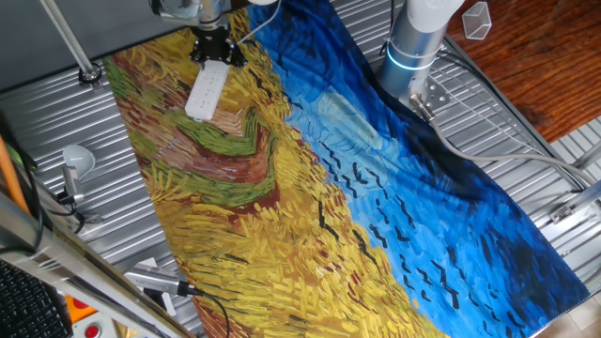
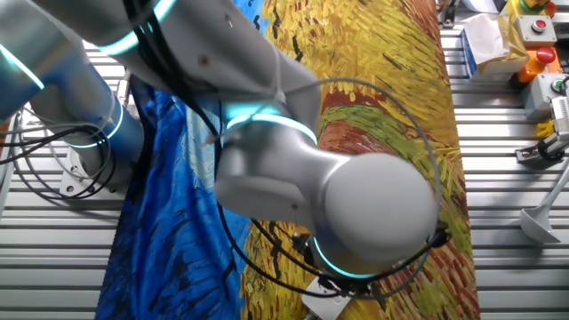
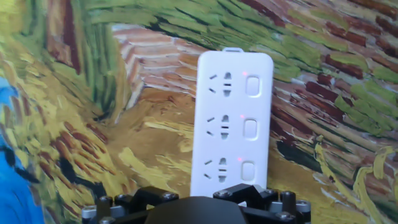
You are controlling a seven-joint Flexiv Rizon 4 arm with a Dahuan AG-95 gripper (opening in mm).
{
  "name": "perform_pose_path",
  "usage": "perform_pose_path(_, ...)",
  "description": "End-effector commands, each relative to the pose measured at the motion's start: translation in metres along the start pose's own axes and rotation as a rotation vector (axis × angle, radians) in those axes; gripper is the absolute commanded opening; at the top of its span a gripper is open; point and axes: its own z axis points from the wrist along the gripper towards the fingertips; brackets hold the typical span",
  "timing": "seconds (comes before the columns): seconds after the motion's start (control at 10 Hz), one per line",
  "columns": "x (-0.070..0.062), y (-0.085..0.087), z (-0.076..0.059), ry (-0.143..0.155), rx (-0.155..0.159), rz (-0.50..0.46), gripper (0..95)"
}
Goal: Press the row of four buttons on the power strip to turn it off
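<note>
The white power strip (image 1: 206, 91) lies on the yellow part of the painted cloth, at the far left of the table. In the hand view the power strip (image 3: 231, 124) runs upward from the bottom edge, with three sockets. Three pale buttons (image 3: 250, 128) show in a row along its right side, each beside a small red dot. My gripper (image 1: 212, 54) hangs over the strip's far end. The gripper's dark body (image 3: 198, 208) covers the strip's near end in the hand view. The open fingers show on either side. In the other fixed view the arm hides nearly all of the strip.
The painted cloth (image 1: 329, 188) covers the ribbed metal table. A pale ladle lies at the left edge. The arm's base (image 1: 413, 47) is at the back right. Boxes with red buttons (image 2: 538, 27) sit beside the cloth.
</note>
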Motion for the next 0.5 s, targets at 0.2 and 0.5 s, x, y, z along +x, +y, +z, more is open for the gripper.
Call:
perform_pose_path(0.2,0.0138,-0.0015,0.0084,0.001,-0.001,-0.01,95.0)
perform_pose_path(0.5,0.0169,0.0012,0.0134,-0.006,0.001,-0.002,95.0)
